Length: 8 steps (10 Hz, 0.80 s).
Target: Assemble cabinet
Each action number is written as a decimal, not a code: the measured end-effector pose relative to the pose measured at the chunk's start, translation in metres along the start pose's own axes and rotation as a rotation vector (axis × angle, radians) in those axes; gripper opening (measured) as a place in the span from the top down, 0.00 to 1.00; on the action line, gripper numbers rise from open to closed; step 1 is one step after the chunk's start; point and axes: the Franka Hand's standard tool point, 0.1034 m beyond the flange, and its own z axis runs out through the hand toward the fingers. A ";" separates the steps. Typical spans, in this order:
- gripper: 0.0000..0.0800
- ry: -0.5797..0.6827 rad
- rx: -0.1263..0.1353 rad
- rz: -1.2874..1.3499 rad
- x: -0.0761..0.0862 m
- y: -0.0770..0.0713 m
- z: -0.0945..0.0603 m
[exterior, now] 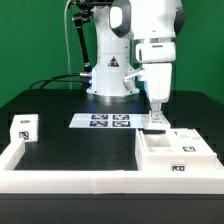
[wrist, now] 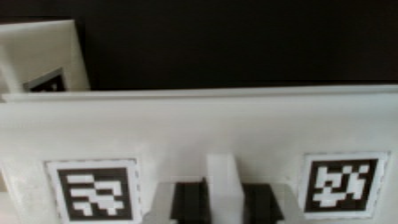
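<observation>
Claw clenched on a thin upright rib of a loose white panel.

In the wrist view the claw's two dark fingers stand tight against either side of a narrow white rib of the loose panel, with one square tag on each side of them. The box body sits on the black bench directly under the claw and reaches out past it toward the low white border wall. The marker board lies flat just beside the claw, and a loose white part with a tag stands well apart from it beyond that board.
</observation>
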 end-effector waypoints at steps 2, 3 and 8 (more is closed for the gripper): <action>0.91 0.001 0.008 -0.003 -0.005 -0.001 0.004; 0.91 -0.001 0.009 -0.005 -0.009 -0.001 0.005; 0.91 -0.001 0.004 0.002 -0.011 0.003 0.004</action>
